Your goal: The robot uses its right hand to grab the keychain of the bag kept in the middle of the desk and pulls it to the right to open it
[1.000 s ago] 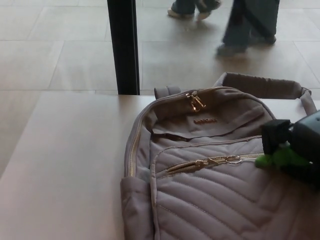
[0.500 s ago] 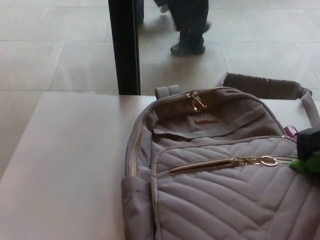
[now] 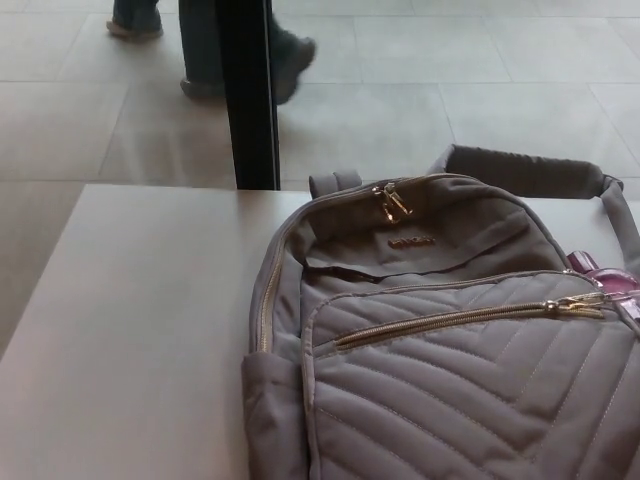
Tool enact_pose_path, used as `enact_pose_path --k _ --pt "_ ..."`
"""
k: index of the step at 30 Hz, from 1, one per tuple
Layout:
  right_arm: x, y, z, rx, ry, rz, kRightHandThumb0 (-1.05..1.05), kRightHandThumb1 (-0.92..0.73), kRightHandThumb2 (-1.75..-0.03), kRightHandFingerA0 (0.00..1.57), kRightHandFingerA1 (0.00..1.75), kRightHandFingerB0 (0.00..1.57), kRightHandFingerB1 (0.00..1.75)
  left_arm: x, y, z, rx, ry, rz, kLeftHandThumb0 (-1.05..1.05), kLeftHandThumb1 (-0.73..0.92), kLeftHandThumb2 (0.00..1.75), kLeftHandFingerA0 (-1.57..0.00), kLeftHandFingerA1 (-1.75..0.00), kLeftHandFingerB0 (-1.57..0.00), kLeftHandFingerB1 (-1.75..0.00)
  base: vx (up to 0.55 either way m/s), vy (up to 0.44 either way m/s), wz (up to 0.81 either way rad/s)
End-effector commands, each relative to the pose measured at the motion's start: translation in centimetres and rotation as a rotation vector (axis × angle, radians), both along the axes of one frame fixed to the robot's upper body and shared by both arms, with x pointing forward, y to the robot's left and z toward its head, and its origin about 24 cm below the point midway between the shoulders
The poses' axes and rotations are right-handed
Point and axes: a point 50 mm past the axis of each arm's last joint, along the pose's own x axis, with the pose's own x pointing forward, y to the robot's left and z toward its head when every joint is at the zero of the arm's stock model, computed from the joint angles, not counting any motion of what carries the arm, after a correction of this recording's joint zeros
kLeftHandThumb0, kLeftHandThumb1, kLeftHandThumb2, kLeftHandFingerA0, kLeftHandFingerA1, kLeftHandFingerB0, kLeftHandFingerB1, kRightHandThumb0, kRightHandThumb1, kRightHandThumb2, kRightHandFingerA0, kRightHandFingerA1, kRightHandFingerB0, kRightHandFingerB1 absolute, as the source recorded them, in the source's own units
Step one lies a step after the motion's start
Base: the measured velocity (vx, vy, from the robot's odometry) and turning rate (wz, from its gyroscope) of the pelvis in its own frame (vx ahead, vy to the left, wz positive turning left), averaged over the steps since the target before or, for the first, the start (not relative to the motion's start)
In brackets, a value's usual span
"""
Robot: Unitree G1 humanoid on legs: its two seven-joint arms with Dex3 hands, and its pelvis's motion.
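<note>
A grey quilted backpack (image 3: 440, 390) lies flat on the pale desk (image 3: 140, 330), its top toward the far edge. Its front pocket zipper (image 3: 450, 320) runs as a gold line from about the pocket's left side up to the right. The gold slider and pull (image 3: 575, 305) sit at the zipper's right end. A pink keychain piece (image 3: 605, 278) shows beside it near the picture's right edge. A second pair of gold pulls (image 3: 392, 202) rests at the top of the bag. Neither hand appears in the head view.
A black post (image 3: 250, 95) stands behind the desk's far edge. A person's legs and shoes (image 3: 205, 50) are on the tiled floor beyond it. The bag's padded shoulder strap (image 3: 520, 172) lies at the back right.
The right hand with its green item has left the picture to the right. The zipper pull has travelled further right along the pocket. The person on the floor has walked to the left.
</note>
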Motion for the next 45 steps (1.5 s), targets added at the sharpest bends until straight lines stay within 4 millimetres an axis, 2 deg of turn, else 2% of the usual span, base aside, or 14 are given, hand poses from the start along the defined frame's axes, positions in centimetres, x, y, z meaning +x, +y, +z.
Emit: enact_pose_path --k 1,6,7,13,16,20,25,26,28,37,38,39,42,45 --pt "-0.2 -2.1 0.6 -0.070 -0.039 -0.083 -0.21 -0.54 -0.89 0.97 1.66 0.89 0.95 -0.4 0.2 0.2 -0.005 0.000 0.022 -0.91 0.92 0.84 -0.55 -0.60 -0.47 -0.47 0.00 0.000 0.00" --pt "-0.5 -4.0 0.6 -0.086 -0.029 -0.136 -0.18 -0.56 -0.89 0.92 1.40 0.86 0.72 -0.6 0.2 0.2 -0.001 0.007 0.019 -0.92 0.91 0.88 -0.58 -0.64 -0.46 -0.47 0.00 0.000 0.00" --pt "-0.6 -4.5 0.6 -0.094 -0.033 -0.148 -0.21 -0.55 -0.91 0.90 1.61 0.80 1.11 -0.6 0.2 0.2 -0.009 0.002 0.020 -0.90 0.92 0.84 -0.56 -0.63 -0.45 -0.47 0.00 0.000 0.00" --pt "-1.5 -6.4 -1.2 -0.113 0.011 -0.201 -0.25 -0.63 -0.91 0.88 1.68 0.76 1.28 -0.6 0.2 0.1 0.001 0.011 0.022 -0.90 0.92 0.84 -0.58 -0.60 -0.47 -0.46 0.00 0.000 0.00" --pt "-1.7 -6.8 -1.7 -0.108 0.048 -0.235 -0.27 -0.64 -0.92 0.88 1.63 0.78 1.12 -0.6 0.2 0.1 -0.005 0.007 0.029 -0.83 0.80 1.21 -0.56 -0.67 -0.43 -0.56 0.00 0.000 0.00" --pt "-2.9 -7.6 -4.2 -0.102 0.076 -0.271 -0.23 -0.60 -0.85 0.87 1.75 0.70 1.49 -0.7 0.3 0.3 -0.020 -0.007 0.033 -0.92 0.92 0.83 -0.55 -0.61 -0.44 -0.46 0.00 0.000 0.00" --pt "-2.8 -6.0 -4.6 -0.078 0.146 -0.237 -0.35 -0.71 -0.61 0.87 1.53 0.48 0.51 -0.7 0.3 0.3 -0.003 0.007 0.003 -0.91 0.92 0.84 -0.54 -0.59 -0.45 -0.46 0.00 0.000 0.00" --pt "-2.9 -5.3 -4.7 -0.090 0.241 -0.238 -0.66 -0.53 -0.85 0.42 0.67 0.05 0.30 -0.8 0.4 0.4 -0.003 0.014 0.006 -0.92 0.91 0.87 -0.54 -0.60 -0.44 -0.46 0.00 0.000 0.00" --pt "-3.0 -4.3 -4.7 -0.106 0.279 -0.218 -0.91 -0.55 -0.92 0.17 0.35 0.00 0.01 -0.8 0.4 0.4 -0.004 0.008 0.019 -0.90 0.92 0.84 -0.56 -0.62 -0.46 -0.47 0.00 0.000 0.00" --pt "-3.8 -2.1 -3.7 -0.004 0.344 -0.177 -1.03 -0.53 -0.96 0.00 0.13 0.00 0.00 -0.9 0.4 0.4 -0.002 0.019 0.010 -0.89 0.92 0.85 -0.55 -0.62 -0.46 -0.47 0.00 0.000 0.00" --pt "-3.9 -2.3 -3.5 0.011 0.348 -0.188 -1.03 -0.66 -0.61 0.00 0.00 0.00 0.00 -0.9 0.4 0.4 0.000 0.024 0.009 -0.93 0.91 0.88 -0.57 -0.62 -0.46 -0.46 0.00 0.000 0.00" --pt "-4.1 -3.0 -3.1 0.018 0.343 -0.227 -1.03 -0.55 -0.98 0.00 0.14 0.00 0.00 -0.9 0.4 0.3 -0.004 0.019 0.022 -0.90 0.92 0.83 -0.56 -0.63 -0.49 -0.47 0.00 0.000 0.00" --pt "-5.4 -5.7 -2.5 0.096 0.299 -0.334 -1.02 -0.73 -0.65 0.00 0.00 0.00 0.00 -0.9 0.3 0.3 0.002 0.020 0.012 -0.91 0.91 0.88 -0.55 -0.62 -0.46 -0.47 0.00 0.000 0.00" --pt "-7.8 -9.8 -2.0 0.196 0.232 -0.498 -1.05 -0.62 -1.06 0.00 0.17 0.00 0.00 -1.1 0.2 0.3 -0.001 0.020 -0.021 -0.90 0.92 0.87 -0.53 -0.61 -0.44 -0.46 0.00 0.000 0.00"
